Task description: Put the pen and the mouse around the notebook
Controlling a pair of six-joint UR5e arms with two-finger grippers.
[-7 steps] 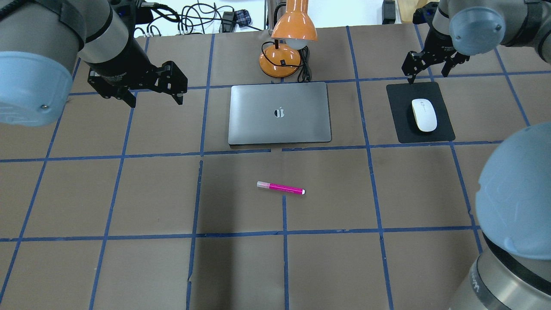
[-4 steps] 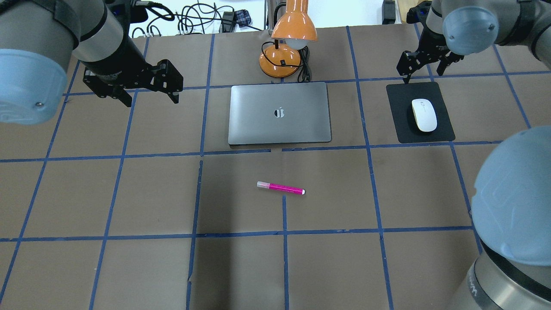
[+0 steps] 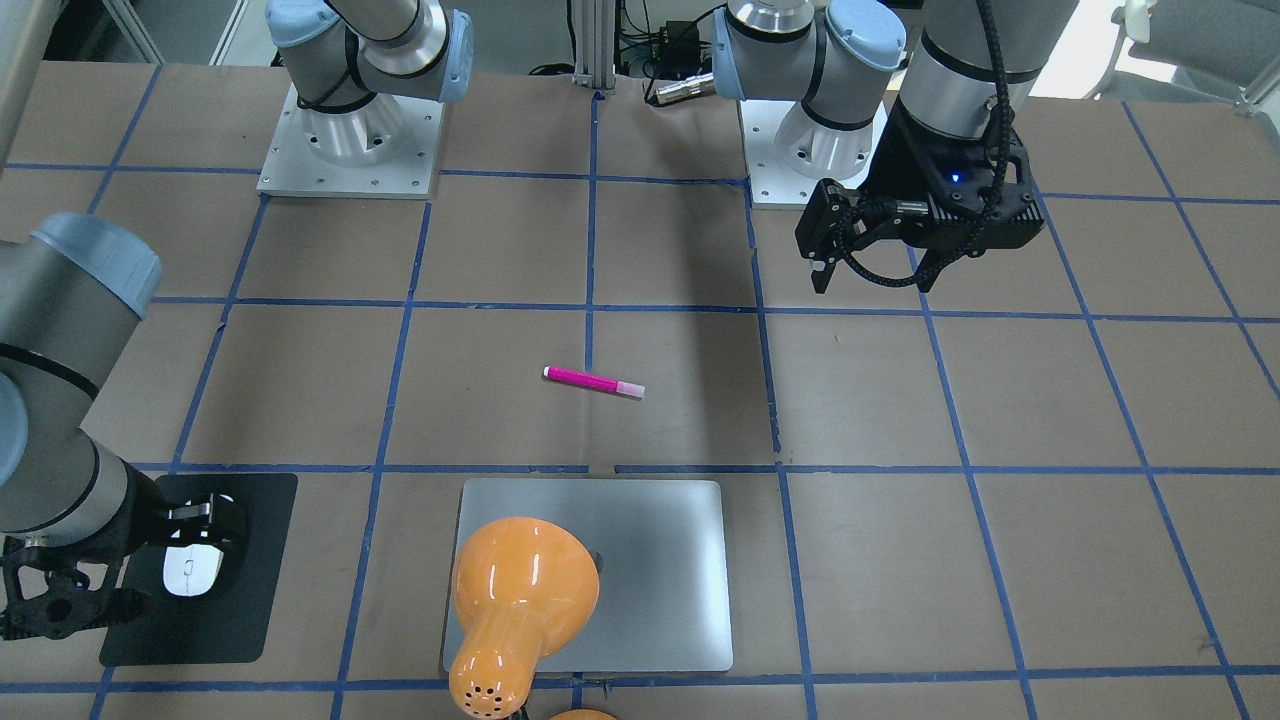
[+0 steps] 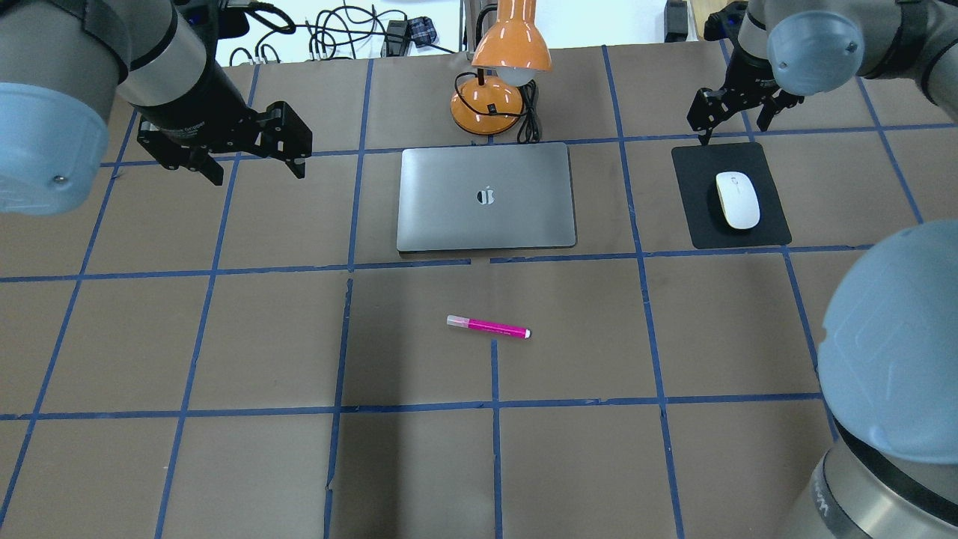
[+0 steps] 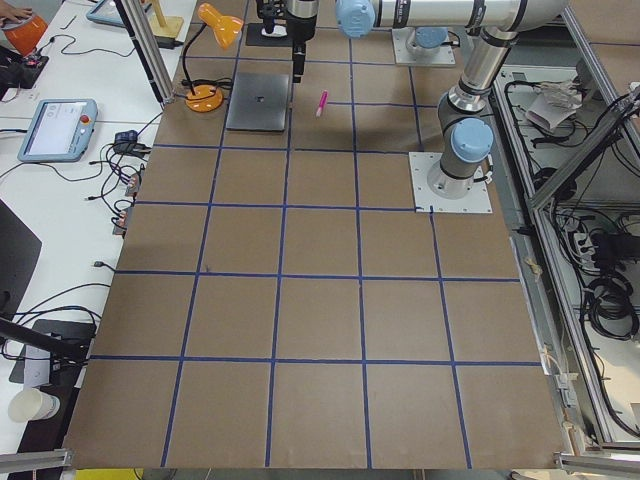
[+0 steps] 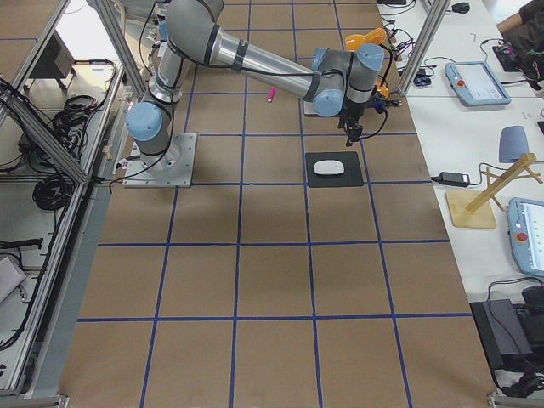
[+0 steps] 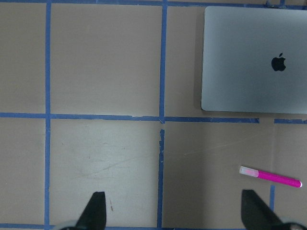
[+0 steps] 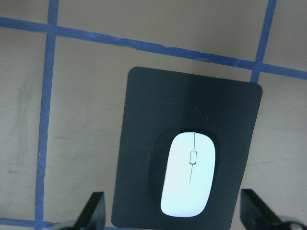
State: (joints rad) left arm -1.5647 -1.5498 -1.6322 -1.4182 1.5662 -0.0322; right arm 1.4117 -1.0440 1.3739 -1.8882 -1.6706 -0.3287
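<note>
Left gripper (image 4: 256,161) and right gripper (image 4: 737,120) hang with fingers spread wide. The mouse (image 4: 737,200) sits on a mat (image 4: 700,224), and the pen (image 4: 488,327) lies apart from the notebook (image 4: 449,209).

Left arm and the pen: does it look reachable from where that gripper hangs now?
Probably yes. The pen lies alone on the table, on the robot's side of the notebook, with nothing on or against it. The left gripper hangs open off the notebook's left, with only bare table between it and the pen.
</note>
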